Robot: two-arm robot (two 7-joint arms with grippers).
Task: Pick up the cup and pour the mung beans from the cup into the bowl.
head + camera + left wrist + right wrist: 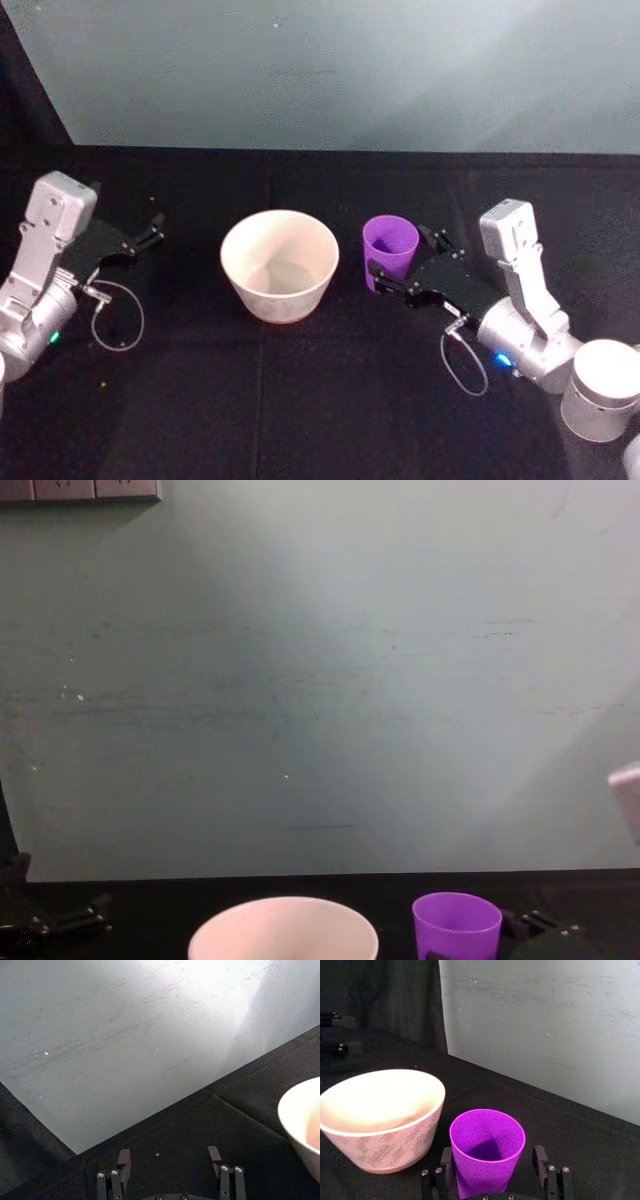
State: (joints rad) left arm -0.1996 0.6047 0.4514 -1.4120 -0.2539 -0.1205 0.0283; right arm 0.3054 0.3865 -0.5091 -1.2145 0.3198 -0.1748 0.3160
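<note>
So the small, smooth purple plastic cup is standing upright on the black counter, a bit right of centre. It sits just beside the wide round white bowl, on the bowl's right side, close but with a thin strip of counter between them, so they're not touching. The cup's mouth faces straight up. The inside is in shadow, so I honestly can't tell what's in it. The bowl is upright too, has a faint leafy print on its outer wall, and there's something greyish down at the bottom that I can't make out. The right hand has come in low from the right and is straddling the cup, with one finger on each side of its lower half. It's wide open, not clamped. On one side the finger sits right up against the cup wall, maybe touching, while on the other side you can see clear space between finger and cup, so nothing is gripped and the cup rests on the counter. The left hand is parked well off to the left of the bowl, low over the counter, with its fingers spread apart and holding nothing. It points toward the pale grey-green wall that runs along the back edge of the counter.
</note>
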